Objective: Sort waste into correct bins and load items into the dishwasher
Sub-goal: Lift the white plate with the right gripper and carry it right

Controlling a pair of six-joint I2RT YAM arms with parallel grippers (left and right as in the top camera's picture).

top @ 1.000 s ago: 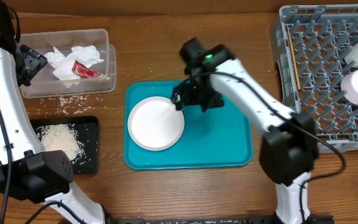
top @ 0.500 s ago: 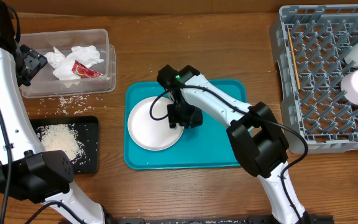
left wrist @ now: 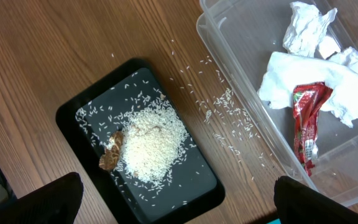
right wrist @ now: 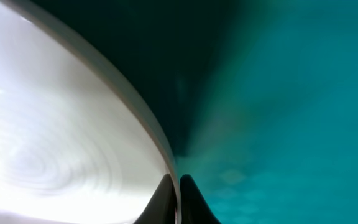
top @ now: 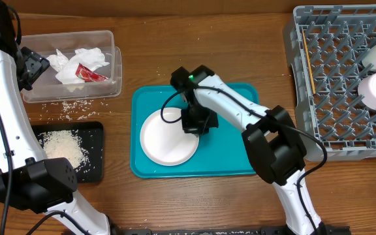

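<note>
right end effector (top: 194, 123) closed on plate (top: 167, 141) upper-right rim, seemingly gripping it

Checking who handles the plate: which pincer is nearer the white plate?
Right. The right pincer is shut on the rim of the white plate on the teal tray; the left pincer hovers open far off, by the clear tub.

We find the plate (top: 165, 140) on the left half of the serving tray (top: 234, 156), mid-tabletop. At far left, the tub (top: 113, 65) with tissue (top: 87, 59) and wrapper (top: 89, 73) sits behind the shallow tray (top: 93, 156) of rice (top: 62, 147). At right stands the dish rack (top: 318, 98).
</note>
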